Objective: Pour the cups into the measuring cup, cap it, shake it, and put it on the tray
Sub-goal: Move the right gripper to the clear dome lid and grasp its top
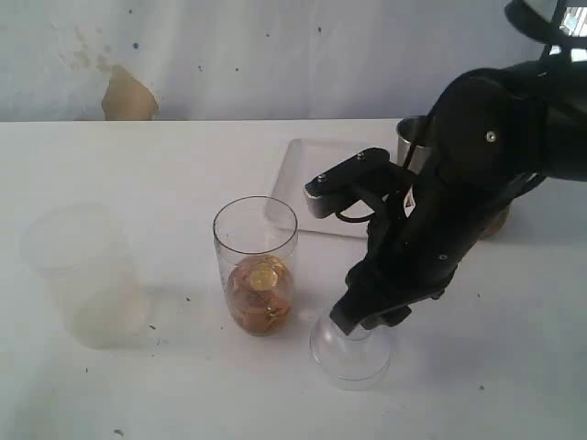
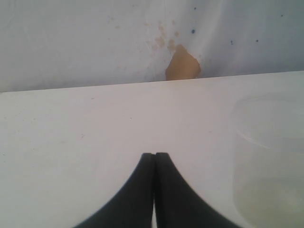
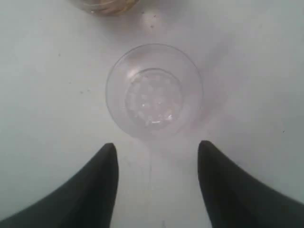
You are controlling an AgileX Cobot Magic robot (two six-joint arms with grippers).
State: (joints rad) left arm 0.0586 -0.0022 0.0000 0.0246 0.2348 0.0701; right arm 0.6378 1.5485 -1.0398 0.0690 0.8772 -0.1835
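Note:
The clear measuring cup [image 1: 255, 266] stands upright and uncapped at mid-table, with golden-brown pieces in its lower part. The clear dome cap [image 1: 350, 353] rests on the table to its right, neck up. My right gripper [image 1: 365, 319] hangs just over the cap. In the right wrist view the cap [image 3: 154, 90] lies just beyond the right gripper [image 3: 157, 146], which is open with nothing between its fingers. The steel tumbler [image 1: 411, 137] and the wooden cup [image 1: 500, 222] are mostly hidden behind the right arm. The white tray [image 1: 316, 179] lies behind the measuring cup. My left gripper [image 2: 155, 154] is shut and empty over bare table.
A wide frosted plastic cup [image 1: 83, 275] stands at the left of the table, and its side [image 2: 268, 156] shows beside the left gripper. The measuring cup's base [image 3: 107, 4] sits close beyond the cap. A wall runs along the table's far edge.

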